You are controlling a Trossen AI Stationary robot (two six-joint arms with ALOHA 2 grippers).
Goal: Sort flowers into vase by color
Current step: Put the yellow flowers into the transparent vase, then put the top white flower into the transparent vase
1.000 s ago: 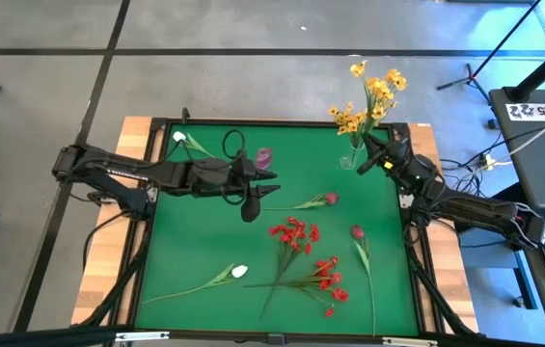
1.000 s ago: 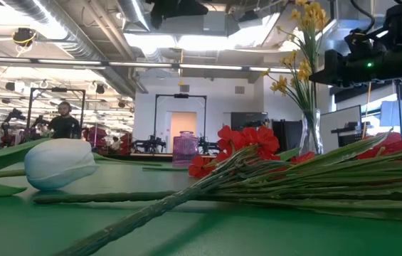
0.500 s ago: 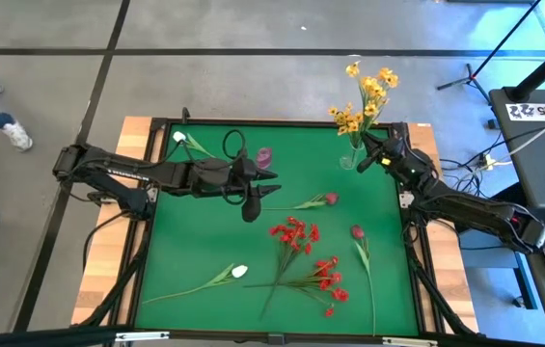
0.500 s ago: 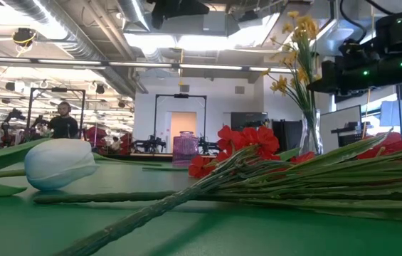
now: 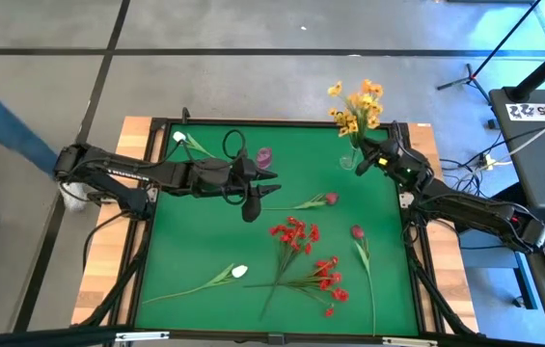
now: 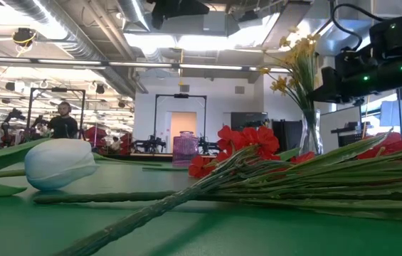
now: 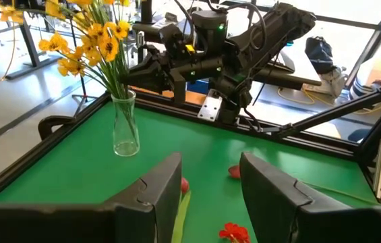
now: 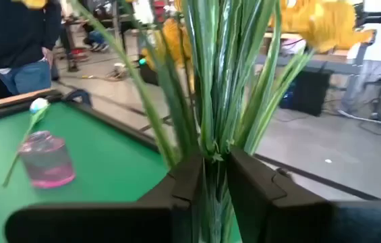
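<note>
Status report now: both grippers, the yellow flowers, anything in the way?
Right gripper at the clear vase, jaws around the yellow flowers stems. Left gripper open, empty, mid-table. Red sprays and tulips lie on the mat, not blocking.

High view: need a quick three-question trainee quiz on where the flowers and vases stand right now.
1. True or false: the yellow flowers stand in the clear vase.
2. How many white tulips lie on the green table?
3. The pink vase holds: A) yellow flowers, B) nothing, C) a white tulip.
Key: 1 true; 2 two; 3 B.
</note>
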